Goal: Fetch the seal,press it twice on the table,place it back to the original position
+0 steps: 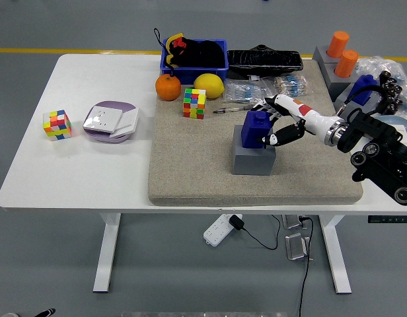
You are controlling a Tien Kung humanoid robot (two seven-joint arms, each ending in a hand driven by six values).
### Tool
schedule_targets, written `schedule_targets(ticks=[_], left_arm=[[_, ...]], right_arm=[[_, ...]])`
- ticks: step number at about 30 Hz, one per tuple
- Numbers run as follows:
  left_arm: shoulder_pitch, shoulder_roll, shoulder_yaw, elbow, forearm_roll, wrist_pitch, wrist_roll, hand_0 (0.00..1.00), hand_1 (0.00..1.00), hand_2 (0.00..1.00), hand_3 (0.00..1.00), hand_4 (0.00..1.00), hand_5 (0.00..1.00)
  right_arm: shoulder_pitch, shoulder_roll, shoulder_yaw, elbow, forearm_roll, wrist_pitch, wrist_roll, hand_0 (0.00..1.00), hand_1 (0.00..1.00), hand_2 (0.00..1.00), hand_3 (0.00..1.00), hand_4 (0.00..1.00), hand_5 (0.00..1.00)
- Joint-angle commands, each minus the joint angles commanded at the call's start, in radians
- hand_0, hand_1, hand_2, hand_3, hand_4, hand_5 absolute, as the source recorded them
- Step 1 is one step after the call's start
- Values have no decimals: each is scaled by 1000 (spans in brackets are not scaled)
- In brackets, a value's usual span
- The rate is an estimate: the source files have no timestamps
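Note:
The blue seal [256, 127] stands upright in its grey block holder [252, 158] on the tan mat [190, 172]. My right hand [272, 123] reaches in from the right and closes on the seal's right side. White fingers [276, 102] curl over the seal's top and far edge, and the black thumb [277, 137] presses low on the near side. The seal's base still touches the holder. My left arm does not show.
A rubik's cube [194, 103], an orange [168, 87] and a lemon [209, 85] lie at the mat's back left. Behind them is a blue bin [194, 64]. Two orange cylinders [342, 53] stand at the back right. On the white table lie a second cube [57, 125] and a purple-white box [110, 121].

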Motion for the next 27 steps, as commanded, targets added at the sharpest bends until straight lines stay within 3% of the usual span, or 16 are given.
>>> schedule_targets(ticks=[27], left_arm=[[0,-5,-3,1,2,-2,-1,822,812,784,820,733,420]], right_arm=[[9,-13,-10,-2,-15,11,-7,489,333,347,359,721,2]])
